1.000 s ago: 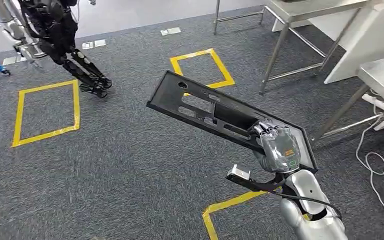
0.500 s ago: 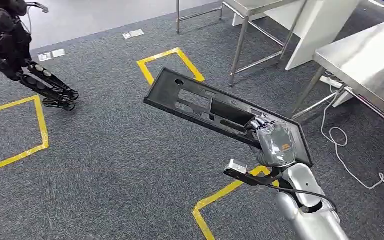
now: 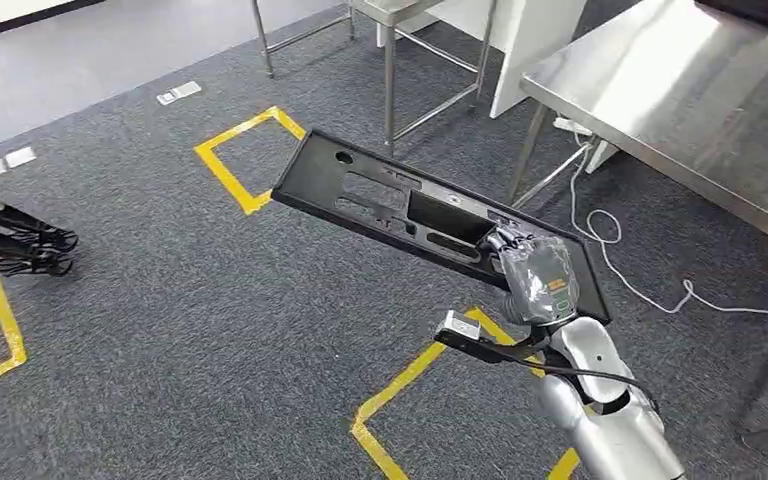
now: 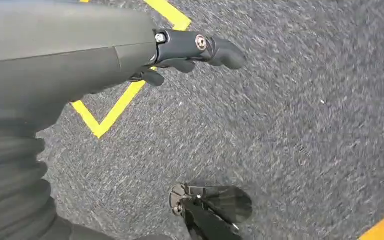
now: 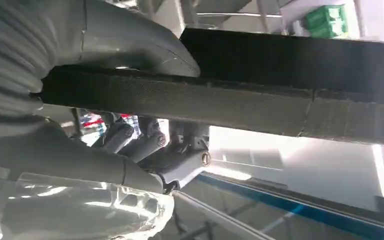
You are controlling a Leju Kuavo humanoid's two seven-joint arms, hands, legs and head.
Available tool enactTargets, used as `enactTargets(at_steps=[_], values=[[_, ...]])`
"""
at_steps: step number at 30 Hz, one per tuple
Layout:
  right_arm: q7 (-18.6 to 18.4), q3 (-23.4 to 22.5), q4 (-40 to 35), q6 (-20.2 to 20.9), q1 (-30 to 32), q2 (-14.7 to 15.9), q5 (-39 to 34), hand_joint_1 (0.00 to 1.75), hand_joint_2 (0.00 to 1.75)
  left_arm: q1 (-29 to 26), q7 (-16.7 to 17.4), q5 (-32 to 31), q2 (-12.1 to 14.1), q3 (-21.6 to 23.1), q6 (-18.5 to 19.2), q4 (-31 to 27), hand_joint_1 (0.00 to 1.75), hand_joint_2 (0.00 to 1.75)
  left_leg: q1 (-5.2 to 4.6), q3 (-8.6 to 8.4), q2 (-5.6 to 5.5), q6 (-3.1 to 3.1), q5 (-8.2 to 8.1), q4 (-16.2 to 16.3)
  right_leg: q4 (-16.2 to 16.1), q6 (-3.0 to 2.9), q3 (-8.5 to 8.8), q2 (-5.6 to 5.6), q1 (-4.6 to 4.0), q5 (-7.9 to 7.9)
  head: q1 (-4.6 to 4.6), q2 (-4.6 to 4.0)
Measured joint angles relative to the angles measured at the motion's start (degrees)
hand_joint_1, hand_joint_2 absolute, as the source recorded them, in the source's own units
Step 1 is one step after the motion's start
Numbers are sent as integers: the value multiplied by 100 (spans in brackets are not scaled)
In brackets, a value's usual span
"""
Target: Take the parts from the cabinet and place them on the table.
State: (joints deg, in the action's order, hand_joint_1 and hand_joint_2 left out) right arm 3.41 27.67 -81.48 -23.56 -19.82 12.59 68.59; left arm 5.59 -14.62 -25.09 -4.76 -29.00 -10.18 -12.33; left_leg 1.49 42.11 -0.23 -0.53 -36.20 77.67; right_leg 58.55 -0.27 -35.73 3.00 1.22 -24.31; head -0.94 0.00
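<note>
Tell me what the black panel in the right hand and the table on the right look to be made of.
The black panel, which the right hand holds, looks like moulded plastic with a matte finish: it has cut-out openings and a raised rim and shows no glare. The table looks like brushed stainless steel, silver-grey with soft, streaky reflections.

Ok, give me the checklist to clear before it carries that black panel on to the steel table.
1. Grip: the right hand holds the black panel at one end, thumb over its edge in the right wrist view. Ok.
2. Panel level: it tilts, with the long free end sticking out away from the hand. Not ok.
3. Landing spot: the near part of the steel table is bare. Ok.
4. Floor: a white cable loops by the table legs. Not ok.
5. Left hand: holds nothing. Ok.
</note>
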Motion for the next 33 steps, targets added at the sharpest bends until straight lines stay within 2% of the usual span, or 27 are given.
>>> enactTargets(at_steps=[1, 3, 4, 5, 6, 8, 9, 10, 11, 12, 13, 14, 15, 16, 18, 19, 20, 21, 23, 24, 25, 26, 27, 29, 30, 31, 33], values=[[20, 7, 22, 0, -7, 0, -2, 171, 175, -2, 0, -2, -2, 0, -11, 2, 0, 175, 3, -56, 0, 8, 221, -222, 3, 1, 11, 87, 0, -1, -6, 0], [64, 22, 66, -2, -47, -7, -41, 171, 175, 1, 2, -2, -2, 0, -33, 2, 0, 175, 40, -466, -114, 24, 809, -1194, 15, 7, 31, 264, 9, -4, -4, 0], [74, 26, 94, -11, -83, -11, -68, 171, 175, 0, 2, -4, -2, -2, -48, 4, 0, 175, 85, -630, -451, 27, 967, -1587, 33, 28, 10, 329, 14, -13, -7, 0], [79, 28, 127, -22, -135, -11, -94, 171, 175, -2, 7, -17, -4, -4, -55, 17, 0, 175, 96, -662, -613, 24, 921, -1710, 99, 73, -37, 399, -53, -36, 6, 0], [81, 33, 149, -30, -152, -11, -115, 171, 175, 13, 13, -28, -7, -2, -59, 20, 0, 175, 68, -660, -472, 36, 931, -1699, 72, 103, -62, 442, -48, -22, 11, 0], [81, 44, 184, -66, -162, 0, -131, 171, 175, 22, 28, -61, -13, -4, -57, 22, 0, 175, 3, -672, -363, 116, 941, -1701, 12, 213, -95, 584, -21, 26, 6, 0], [81, 46, 193, -79, -168, 18, -131, 171, 175, 30, 28, -63, -40, -4, -42, 22, 0, 175, 40, -702, -266, 181, 985, -1768, 23, 259, -163, 599, -85, 27, 13, 0], [81, 61, 201, -92, -173, 15, -133, 171, 175, 34, 31, -63, -42, -4, -35, 22, 0, 175, 29, -735, -194, 234, 1010, -1817, 162, 256, -188, 171, -56, -24, 15, 0], [88, 81, 210, -92, -212, 22, -133, 171, 175, 26, 28, -61, -44, -7, -33, 22, 0, 175, 25, -748, -116, 290, 1002, -1823, 434, 233, -325, -85, -65, -168, 64, 0], [88, 98, 221, -92, -244, 17, -131, 171, 175, 7, 20, -61, -46, -13, -20, 22, 0, 175, 17, -754, -30, 303, 994, -1822, 870, 218, -553, -189, -53, -358, 66, 0], [88, 111, 230, -92, -252, 15, -131, 171, 175, 1, 2, -61, -48, -20, -2, 22, 0, 175, 10, -756, 58, 311, 986, -1822, 1323, 217, -784, -211, -47, -525, 65, 0], [88, 116, 243, -92, -249, 15, -131, 171, 175, 0, -4, -61, -52, -24, 4, 22, 0, 175, 9, -753, 137, 312, 980, -1820, 1697, 239, -974, -216, -41, -630, 68, 0], [88, 122, 265, -89, -245, 18, -124, 171, 175, -9, -13, -61, -63, -24, 11, 24, 0, 175, 9, -759, 225, 301, 968, -1820, 1830, 288, -1044, -223, -26, -631, 68, 0], [88, 127, 282, -90, -246, 22, -122, 171, 175, -11, -26, -63, -74, -26, 17, 24, 0, 175, 13, -766, 307, 291, 957, -1819, 1636, 346, -947, -243, -9, -534, 68, 0], [85, 127, 289, -89, -259, 24, -113, 171, 175, -10, -39, -68, -103, -24, 37, 24, 0, 175, 25, -802, 451, 248, 929, -1818, 615, 454, -377, -413, 13, -177, 68, 0], [79, 127, 289, -89, -273, 24, -107, 171, 175, -10, -39, -70, -107, -26, 50, 22, 0, 175, 13, -836, 502, 213, 906, -1816, 126, 464, -87, -724, 14, -57, 77, 0], [77, 131, 289, -89, -298, 22, -105, 171, 175, -14, -42, -70, -103, -28, 52, 24, 0, 175, -41, -859, 557, 167, 870, -1808, 34, 402, -16, -917, -53, -50, 94, 0], [72, 140, 289, -87, -316, 20, -105, 171, 175, -15, -46, -70, -114, -28, 52, 24, 0, 175, -54, -882, 629, 125, 854, -1821, 26, 325, -30, -816, -110, -24, 77, 0], [72, 140, 298, -89, -318, 31, -105, 171, 175, -8, -46, -70, -118, -28, 55, 24, 0, 175, -58, -949, 772, 84, 827, -1851, 28, 276, -46, -667, -113, -25, 70, 0], [70, 138, 306, -89, -324, 44, -103, 171, 175, 9, -46, -70, -127, -28, 59, 24, 0, 175, -51, -988, 862, 46, 801, -1857, 6, 221, -24, -566, -101, -11, 65, 0], [70, 140, 308, -89, -316, 37, -103, 171, 175, 16, -50, -70, -127, -28, 61, 24, 0, 175, 5, -979, 662, -1, 742, -1783, -14, 169, 12, -493, 80, 5, 46, 0], [70, 142, 313, -87, -350, 37, -98, 171, 175, 12, -52, -70, -120, -31, 68, 24, 0, 175, 11, -882, 330, 5, 568, -1540, -13, 95, 14, -443, 60, 5, 33, 0], [70, 146, 322, -89, -370, 24, -65, 171, 175, 4, -52, -72, -120, -33, 68, 24, 0, 175, 10, -693, 140, 9, 340, -1149, -13, 28, 14, -414, 39, -5, 17, 0], [64, 171, 348, -94, -370, 2, 33, 171, 175, -14, -55, -72, -120, -35, 81, 31, 0, 175, 9, -208, 5, -5, 3, -279, -10, 23, 15, -271, 5, -8, 9, 0], [61, 181, 365, -96, -367, 2, 72, 171, 175, -27, -68, -72, -120, -35, 112, 31, 0, 175, 9, -75, 4, 1, 20, -113, -8, 23, 19, -215, -5, -9, 9, 0], [53, 195, 381, -100, -364, 4, 112, 171, 175, -34, -101, -72, -120, -37, 129, 33, 0, 175, 10, -68, 5, 9, 194, -234, -3, 24, 26, -167, -9, -12, 9, 0], [42, 221, 391, -105, -363, 4, 138, 171, 175, -31, -157, -68, -114, -37, 190, 31, 0, 175, 28, -400, 6, 23, 757, -1078, 12, 26, 44, -99, -3, -20, 4, 0]])
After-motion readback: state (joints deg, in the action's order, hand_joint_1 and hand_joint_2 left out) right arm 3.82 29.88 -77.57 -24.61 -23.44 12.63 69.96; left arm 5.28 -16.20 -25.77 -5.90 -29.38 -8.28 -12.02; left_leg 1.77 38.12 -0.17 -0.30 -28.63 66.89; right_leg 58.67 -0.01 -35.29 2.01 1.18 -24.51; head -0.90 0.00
